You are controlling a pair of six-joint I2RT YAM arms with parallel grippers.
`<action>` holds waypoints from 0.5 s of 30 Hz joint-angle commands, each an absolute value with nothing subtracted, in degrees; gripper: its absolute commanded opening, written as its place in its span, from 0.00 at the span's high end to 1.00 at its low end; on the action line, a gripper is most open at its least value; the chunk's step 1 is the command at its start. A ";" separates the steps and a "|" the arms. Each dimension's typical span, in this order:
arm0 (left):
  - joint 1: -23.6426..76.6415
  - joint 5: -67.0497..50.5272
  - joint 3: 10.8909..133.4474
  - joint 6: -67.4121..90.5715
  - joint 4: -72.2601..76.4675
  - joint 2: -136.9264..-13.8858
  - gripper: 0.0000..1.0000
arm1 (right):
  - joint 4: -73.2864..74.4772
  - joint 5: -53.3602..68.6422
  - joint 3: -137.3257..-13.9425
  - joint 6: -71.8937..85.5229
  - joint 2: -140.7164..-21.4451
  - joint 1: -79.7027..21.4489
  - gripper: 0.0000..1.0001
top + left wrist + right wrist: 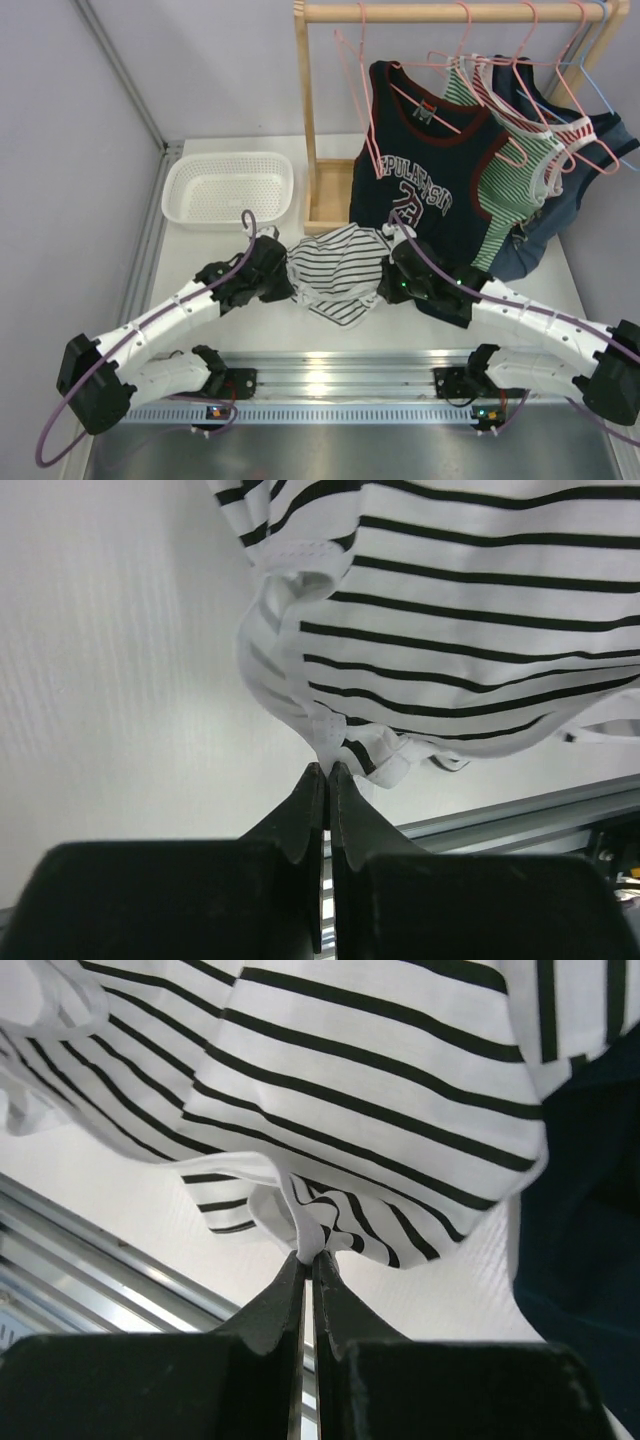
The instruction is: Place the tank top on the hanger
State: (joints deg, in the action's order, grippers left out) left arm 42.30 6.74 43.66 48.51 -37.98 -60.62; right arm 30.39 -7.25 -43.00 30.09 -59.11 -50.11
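Note:
The tank top (338, 270), white with thin dark stripes, hangs bunched between my two grippers just above the table. My left gripper (288, 283) is shut on its left edge; the left wrist view shows the jaws (327, 767) pinching a white hem of the top (470, 600). My right gripper (385, 285) is shut on its right edge; the right wrist view shows the jaws (310, 1257) pinching a white fold of the top (370, 1060). An empty pink wire hanger (352, 80) hangs at the left end of the rack's rod, behind and above the top.
A wooden rack (305, 110) stands at the back. It holds a navy top with maroon trim (425, 170), a green-and-white striped top (510, 180) and a light blue hanger (600, 90). A white basket (180, 190) sits back left. A metal rail (330, 375) runs along the near edge.

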 commanded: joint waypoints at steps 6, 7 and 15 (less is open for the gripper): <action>42.19 3.51 42.98 48.96 -28.74 -60.03 0.92 | 21.27 -2.29 -44.91 29.88 -60.82 -51.94 0.91; 42.27 3.52 42.89 48.43 -29.00 -59.33 0.90 | 21.01 -2.20 -44.83 30.06 -60.82 -52.20 0.91; 42.28 -1.41 43.24 45.44 -32.16 -58.54 0.73 | 21.18 -2.63 -45.87 30.41 -60.73 -53.79 0.68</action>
